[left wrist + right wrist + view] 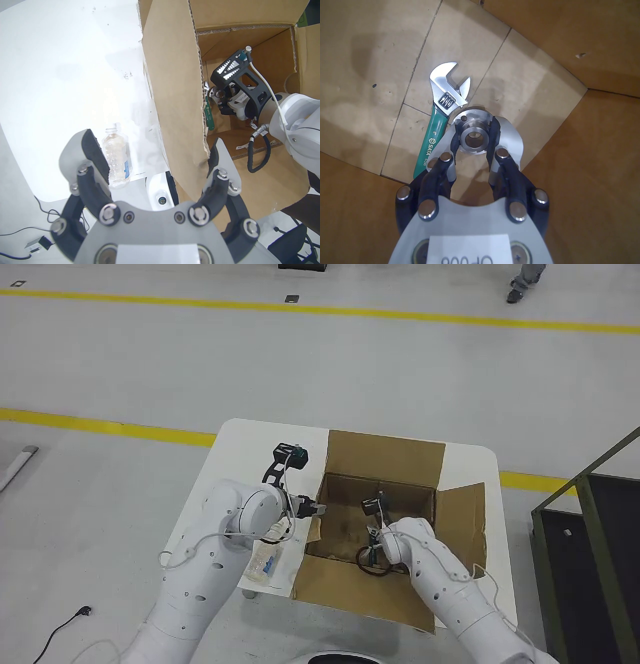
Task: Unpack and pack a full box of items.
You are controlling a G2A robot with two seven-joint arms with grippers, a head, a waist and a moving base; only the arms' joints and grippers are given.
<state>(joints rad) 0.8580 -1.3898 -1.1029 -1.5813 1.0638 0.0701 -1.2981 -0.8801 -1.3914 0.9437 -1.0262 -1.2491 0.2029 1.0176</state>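
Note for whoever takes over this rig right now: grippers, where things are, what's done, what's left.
Right gripper: inside the box, shut on the metal fitting.
Left gripper: open at the box's flap edge, holding nothing.
The wrench lies on the box floor; the bottle lies on the table beside the box.
Done: bottle looks unpacked.
Left: probably fitting and wrench out, then repack.

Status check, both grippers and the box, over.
Right gripper shut on steel flange, inside cardboard box. Left gripper open at box flap. Adjustable wrench on box floor by flange.
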